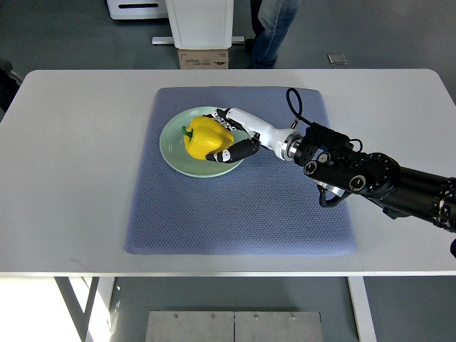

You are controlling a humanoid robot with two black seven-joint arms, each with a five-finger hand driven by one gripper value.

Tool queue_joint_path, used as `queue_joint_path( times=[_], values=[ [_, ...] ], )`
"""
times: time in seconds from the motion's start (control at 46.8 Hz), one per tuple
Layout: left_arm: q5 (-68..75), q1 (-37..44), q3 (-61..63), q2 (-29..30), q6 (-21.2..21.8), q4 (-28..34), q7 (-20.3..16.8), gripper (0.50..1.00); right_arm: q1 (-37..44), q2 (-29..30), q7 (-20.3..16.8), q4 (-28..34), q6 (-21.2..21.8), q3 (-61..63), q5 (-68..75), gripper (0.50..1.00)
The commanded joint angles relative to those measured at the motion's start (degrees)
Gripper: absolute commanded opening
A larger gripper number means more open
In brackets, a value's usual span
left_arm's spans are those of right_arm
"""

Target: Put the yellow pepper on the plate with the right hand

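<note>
On the blue mat [235, 206], the pepper [205, 137] sat on the green plate [173, 154], with the right hand [235, 135] wrapped around it, thumb in front and fingers behind

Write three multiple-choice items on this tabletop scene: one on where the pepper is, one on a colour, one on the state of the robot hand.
1. Where is the yellow pepper?
A. on the plate
B. on the bare table
C. on the floor

2. What colour is the mat under the plate?
A. red
B. blue-grey
C. orange

3. What is the right robot hand doing?
A. resting far from the pepper
B. closed around the pepper
C. holding a cup

Answers:
1 A, the pepper sits within the pale green plate's rim.
2 B, the woven mat is blue-grey against the white table.
3 B, fingers wrap both sides of the pepper.
</note>
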Motion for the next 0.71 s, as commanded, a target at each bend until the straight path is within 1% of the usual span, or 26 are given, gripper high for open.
queue_joint_path(
  times=[0.0, 0.342, 0.449, 0.684],
  values=[
    [0.0, -0.01, -0.07, 0.0, 0.0, 0.0, 0.02, 1.0, 0.05, -0.01, 0.03, -0.07, -0.39, 0.0, -0.01, 0.97],
    [0.0, -0.01, 0.01, 0.0, 0.0, 0.0, 0.02, 1.0, -0.12, -0.54, 0.2, -1.3, -0.66, 0.35, -0.01, 0.983],
    [0.0, -0.01, -0.07, 0.0, 0.0, 0.0, 0.02, 1.0, -0.12, -0.54, -0.33, -2.0, -0.66, 2.72, -0.01, 0.995],
    [0.0, -0.01, -0.07, 0.0, 0.0, 0.0, 0.02, 1.0, -1.35, -1.85, -0.33, -2.62, -0.66, 8.78, 0.52, 1.0]
  ],
)
